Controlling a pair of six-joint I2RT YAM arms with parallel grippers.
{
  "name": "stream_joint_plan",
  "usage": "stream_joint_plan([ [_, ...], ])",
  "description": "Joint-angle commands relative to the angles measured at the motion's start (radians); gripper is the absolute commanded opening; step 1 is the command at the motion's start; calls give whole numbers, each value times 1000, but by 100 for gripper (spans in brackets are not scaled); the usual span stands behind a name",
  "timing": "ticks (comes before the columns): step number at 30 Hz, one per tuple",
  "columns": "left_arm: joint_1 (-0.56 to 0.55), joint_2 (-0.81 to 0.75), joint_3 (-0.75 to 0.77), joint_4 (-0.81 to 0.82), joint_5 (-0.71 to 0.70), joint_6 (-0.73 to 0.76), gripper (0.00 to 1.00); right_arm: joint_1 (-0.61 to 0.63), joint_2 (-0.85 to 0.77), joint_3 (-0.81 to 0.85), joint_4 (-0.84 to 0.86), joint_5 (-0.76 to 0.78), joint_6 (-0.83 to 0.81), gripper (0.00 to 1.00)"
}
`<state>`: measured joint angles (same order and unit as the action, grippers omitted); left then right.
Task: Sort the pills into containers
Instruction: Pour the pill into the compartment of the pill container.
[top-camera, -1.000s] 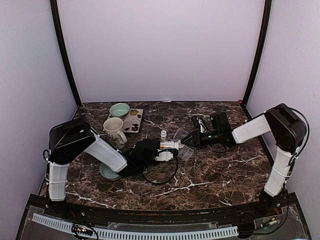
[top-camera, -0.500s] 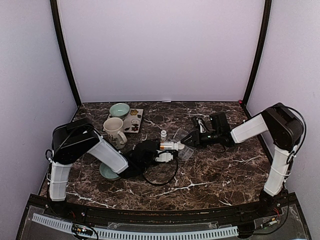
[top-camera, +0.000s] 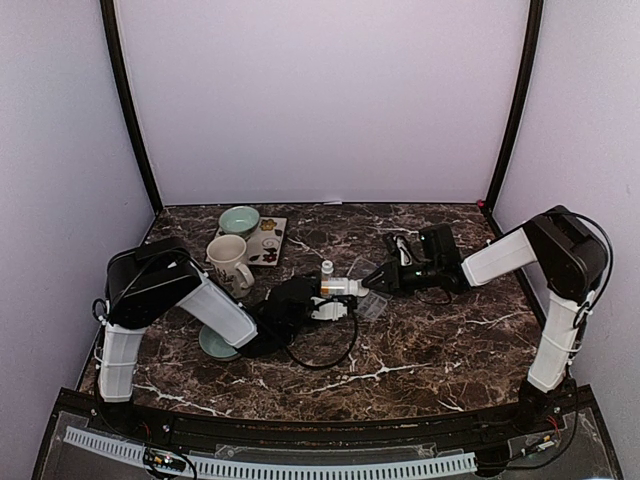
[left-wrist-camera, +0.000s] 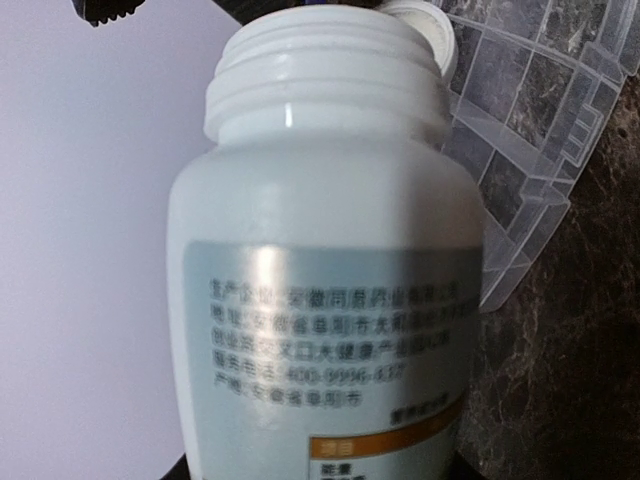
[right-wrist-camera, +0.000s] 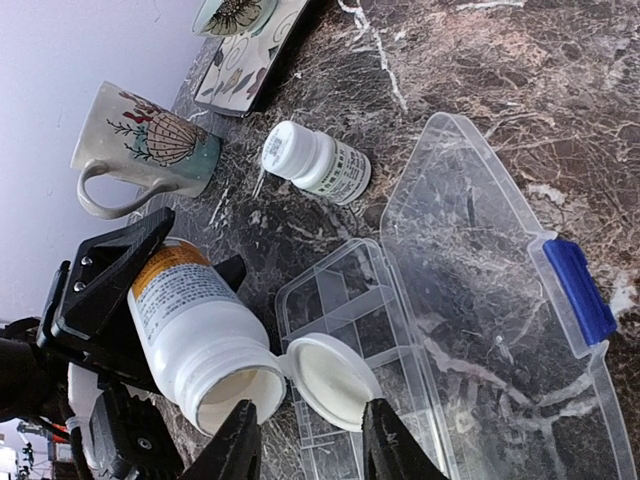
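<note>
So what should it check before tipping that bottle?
1. Pill bottle gripped by left claw: ok.
2. Bottle's flip cap open: ok.
3. Pill organiser box with lid open: ok.
4. Bottle mouth over a compartment: cannot tell; it looks to be beside the box's edge.
5. Pills in the bottle: cannot tell; none show.
6. Right claw clear of the cap: cannot tell; its fingers stand apart close by it.
</note>
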<state>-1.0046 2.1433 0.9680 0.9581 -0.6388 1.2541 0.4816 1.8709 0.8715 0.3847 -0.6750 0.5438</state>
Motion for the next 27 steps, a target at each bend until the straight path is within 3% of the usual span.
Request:
stream_joint_plan([
  [1,-6,-14,1,83,-14,13,0,-8,-41,0,-9,28,-31,36],
  [27,-12,-53,-64,247,9,87,0,-3,-35,0,12,16,-19,36],
])
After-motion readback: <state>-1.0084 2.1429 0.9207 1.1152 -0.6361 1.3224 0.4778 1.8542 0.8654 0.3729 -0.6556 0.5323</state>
